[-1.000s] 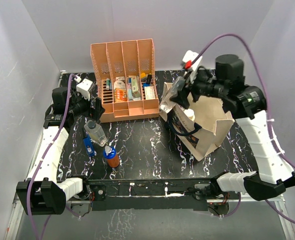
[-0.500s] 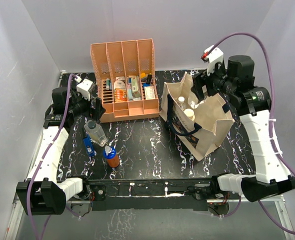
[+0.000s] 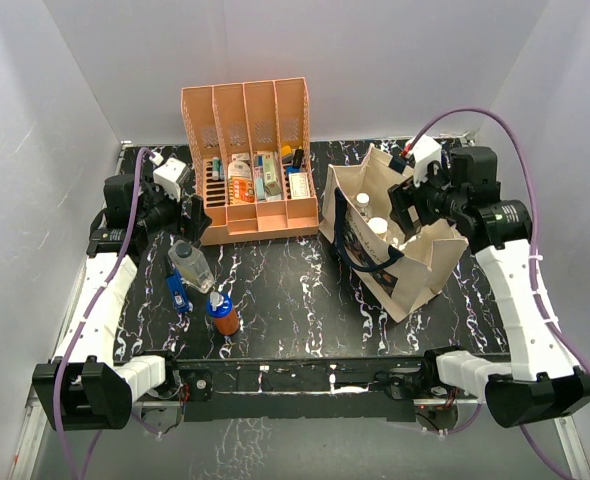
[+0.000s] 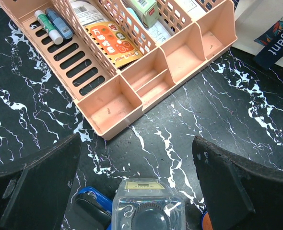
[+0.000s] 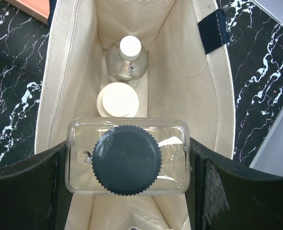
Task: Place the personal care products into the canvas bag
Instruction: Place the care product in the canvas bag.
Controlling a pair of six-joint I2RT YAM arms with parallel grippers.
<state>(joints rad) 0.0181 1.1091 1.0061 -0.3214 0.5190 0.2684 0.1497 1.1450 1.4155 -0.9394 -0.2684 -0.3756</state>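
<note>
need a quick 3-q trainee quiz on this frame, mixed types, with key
1. True or false: the right gripper is empty.
2. How many bottles sit inside the canvas bag? A one, B two, C four.
3. Fill in: the left gripper hovers over the clear bottle with jaws ___.
Key: 1 false, it holds the square dark-capped bottle above the bag. 2 B, the white-topped round bottle and the white cylinder. 3 open.
</note>
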